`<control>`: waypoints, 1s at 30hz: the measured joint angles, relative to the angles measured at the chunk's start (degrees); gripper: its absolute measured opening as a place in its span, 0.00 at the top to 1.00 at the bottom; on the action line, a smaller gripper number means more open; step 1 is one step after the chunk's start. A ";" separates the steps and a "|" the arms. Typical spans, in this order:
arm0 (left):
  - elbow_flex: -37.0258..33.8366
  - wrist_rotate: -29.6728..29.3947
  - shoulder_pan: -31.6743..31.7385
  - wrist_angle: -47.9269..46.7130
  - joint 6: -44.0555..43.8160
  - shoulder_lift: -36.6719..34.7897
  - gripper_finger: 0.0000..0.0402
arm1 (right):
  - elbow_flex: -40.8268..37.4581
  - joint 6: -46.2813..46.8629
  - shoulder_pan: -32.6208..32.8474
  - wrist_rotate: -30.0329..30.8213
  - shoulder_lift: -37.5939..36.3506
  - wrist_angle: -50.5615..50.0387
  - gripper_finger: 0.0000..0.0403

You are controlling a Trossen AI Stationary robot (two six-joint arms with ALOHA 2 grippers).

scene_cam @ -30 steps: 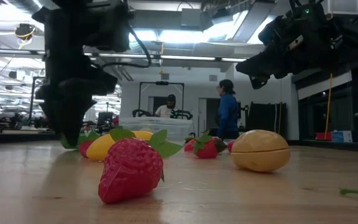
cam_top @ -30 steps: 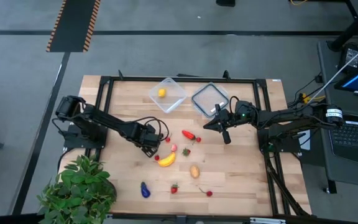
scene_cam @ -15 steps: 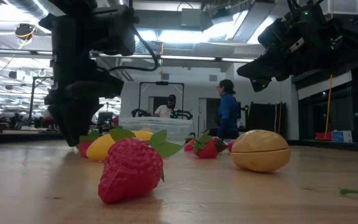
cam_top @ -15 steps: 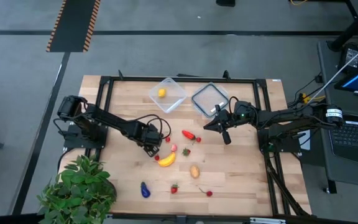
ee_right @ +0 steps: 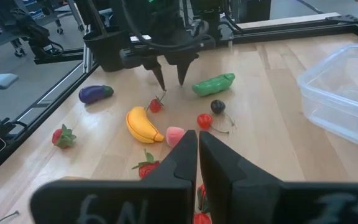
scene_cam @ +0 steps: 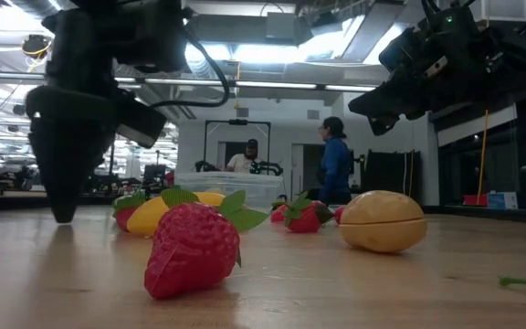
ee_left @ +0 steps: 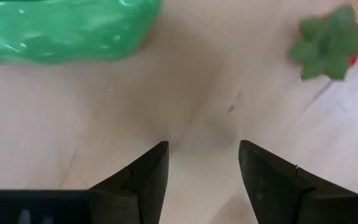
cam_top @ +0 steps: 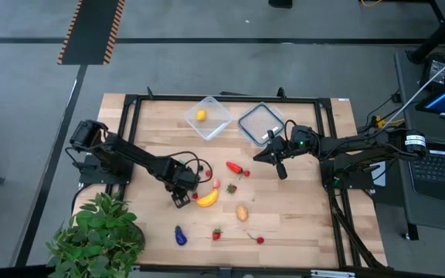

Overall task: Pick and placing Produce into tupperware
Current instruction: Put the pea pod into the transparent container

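Toy produce lies loose on the wooden table [cam_top: 300,216]: a banana [cam_top: 207,198], a red pepper [cam_top: 236,167], a tan piece [cam_top: 242,211], a purple eggplant [cam_top: 180,235] and strawberries [cam_top: 216,233]. My left gripper [cam_top: 179,201] points down, open, over bare wood just left of the banana. A green pod [ee_left: 61,31] and a small strawberry's leaves [ee_left: 328,40] lie beyond its fingers. The clear tupperware [cam_top: 208,117] stands at the far middle with one yellow piece [cam_top: 201,115] in it. My right gripper [cam_top: 257,157] hangs shut above the table's right middle.
The flat square lid [cam_top: 261,123] lies right of the tub. Two cherries [ee_right: 204,120] and a pink piece [ee_right: 174,135] lie near the banana. A potted plant [cam_top: 99,232] stands at the near left corner. People stand in the room behind [scene_cam: 334,169].
My left gripper has gone toward the table's near edge and a little left, away from the green pod, rolling about its own axis as it went. It stays open and pointing down. No produce has moved.
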 joint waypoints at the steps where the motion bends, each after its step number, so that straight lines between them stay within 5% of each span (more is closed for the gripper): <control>1: 0.00 -0.04 -0.48 0.00 -0.02 0.00 0.54 | 0.00 -0.01 0.00 0.00 0.00 -0.01 0.95; 13: 0.00 -3.45 -1.94 0.04 5.75 -0.04 0.54 | 0.00 0.07 0.00 0.04 0.00 -0.04 0.95; 30: 12.01 -29.59 -7.36 -17.45 33.85 -0.15 0.54 | 0.00 0.07 -0.02 0.06 0.00 -0.04 0.95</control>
